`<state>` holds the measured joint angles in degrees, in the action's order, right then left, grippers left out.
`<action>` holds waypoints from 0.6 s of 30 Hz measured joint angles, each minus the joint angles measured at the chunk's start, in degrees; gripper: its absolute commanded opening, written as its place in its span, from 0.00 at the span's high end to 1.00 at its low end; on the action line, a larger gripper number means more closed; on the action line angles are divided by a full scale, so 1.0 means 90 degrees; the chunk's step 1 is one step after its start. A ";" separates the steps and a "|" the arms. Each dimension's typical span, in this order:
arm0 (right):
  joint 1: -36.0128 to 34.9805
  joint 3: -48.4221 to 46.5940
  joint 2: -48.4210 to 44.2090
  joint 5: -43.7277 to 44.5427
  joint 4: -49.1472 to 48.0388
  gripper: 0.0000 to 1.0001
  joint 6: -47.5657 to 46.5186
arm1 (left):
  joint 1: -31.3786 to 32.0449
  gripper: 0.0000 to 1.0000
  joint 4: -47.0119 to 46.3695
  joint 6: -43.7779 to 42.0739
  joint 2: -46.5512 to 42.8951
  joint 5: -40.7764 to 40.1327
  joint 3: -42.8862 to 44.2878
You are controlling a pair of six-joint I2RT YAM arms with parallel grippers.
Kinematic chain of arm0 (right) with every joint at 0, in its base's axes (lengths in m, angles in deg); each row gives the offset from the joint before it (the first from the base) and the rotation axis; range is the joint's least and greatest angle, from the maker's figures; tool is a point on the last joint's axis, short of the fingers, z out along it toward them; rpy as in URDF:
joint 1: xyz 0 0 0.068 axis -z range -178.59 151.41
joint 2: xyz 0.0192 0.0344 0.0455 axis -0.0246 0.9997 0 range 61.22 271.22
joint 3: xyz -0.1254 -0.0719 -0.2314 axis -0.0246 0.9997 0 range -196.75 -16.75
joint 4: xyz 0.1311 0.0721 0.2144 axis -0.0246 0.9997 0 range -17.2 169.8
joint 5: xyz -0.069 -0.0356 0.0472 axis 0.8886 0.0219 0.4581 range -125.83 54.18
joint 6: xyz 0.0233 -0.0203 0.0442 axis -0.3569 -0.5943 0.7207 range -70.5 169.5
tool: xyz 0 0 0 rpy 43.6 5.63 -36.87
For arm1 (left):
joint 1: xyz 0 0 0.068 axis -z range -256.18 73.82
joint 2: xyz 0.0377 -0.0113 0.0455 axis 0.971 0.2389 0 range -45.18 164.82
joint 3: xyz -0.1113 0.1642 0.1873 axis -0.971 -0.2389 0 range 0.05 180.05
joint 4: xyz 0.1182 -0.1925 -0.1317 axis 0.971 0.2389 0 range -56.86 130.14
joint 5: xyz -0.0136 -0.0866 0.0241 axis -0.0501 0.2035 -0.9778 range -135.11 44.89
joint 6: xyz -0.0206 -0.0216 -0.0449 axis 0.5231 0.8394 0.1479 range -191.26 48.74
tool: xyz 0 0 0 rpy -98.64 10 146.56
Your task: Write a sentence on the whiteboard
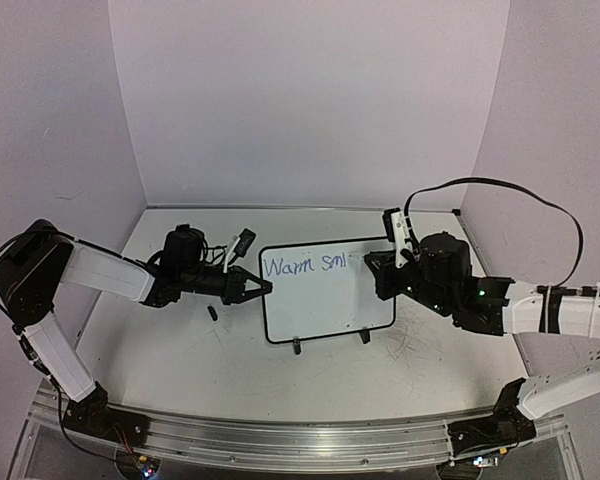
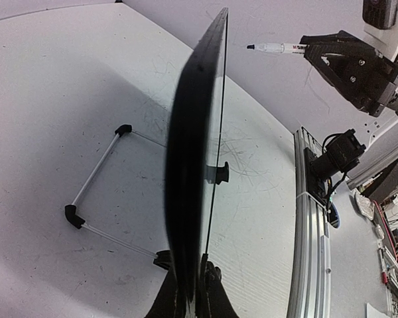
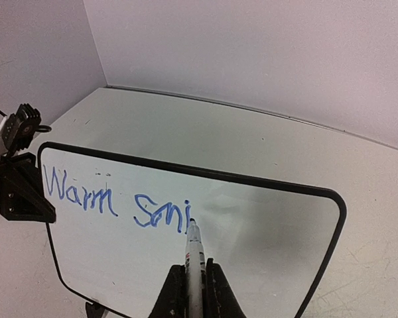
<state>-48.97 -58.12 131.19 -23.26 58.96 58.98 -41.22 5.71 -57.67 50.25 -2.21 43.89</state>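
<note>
Right gripper is clamped hard on the marker. The barrel runs straight out between the fingers, with the tip hovering beside the "i". From the left wrist view the tip looks clearly off the face, so I cannot call contact. The sentence reads "Warm smi" in blue along the top edge of the whiteboard, starting at its top left corner. By my read, 3 letters are left in this word and a whole second line is still to write. The board stands on its 2 black feet, about midway between the left and right edges of the table and well back from the near edge. Over on the board's left edge, the left gripper is pinched shut on the frame, bracing it. To do the next stroke well, shift just right of the "i" and touch down lightly for the tall "l". Keep the marker square to the face and the letters as small as "smi". Pressure this far from the brace could lever the board back, so go gently, and save the bare lower half for line 2.
</note>
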 measured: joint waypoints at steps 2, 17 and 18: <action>-0.0001 -0.0050 0.0058 -0.0056 -0.0002 1.00 -0.0030 | 0.0006 1.00 0.0005 0.0000 -0.0009 -0.0013 0.0000; 0.0001 -0.0072 0.0102 0.0365 -0.0010 1.00 0.0096 | 0.0024 1.00 0.0052 -0.0010 -0.0038 -0.0064 0.0000; 0.0004 -0.0075 0.0122 0.0366 -0.0019 1.00 0.0098 | 0.0026 1.00 0.0052 -0.0010 -0.0038 -0.0065 0.0000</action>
<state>-48.93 -58.80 132.29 -19.97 58.79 59.86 -40.99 6.18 -57.76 49.90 -2.80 43.89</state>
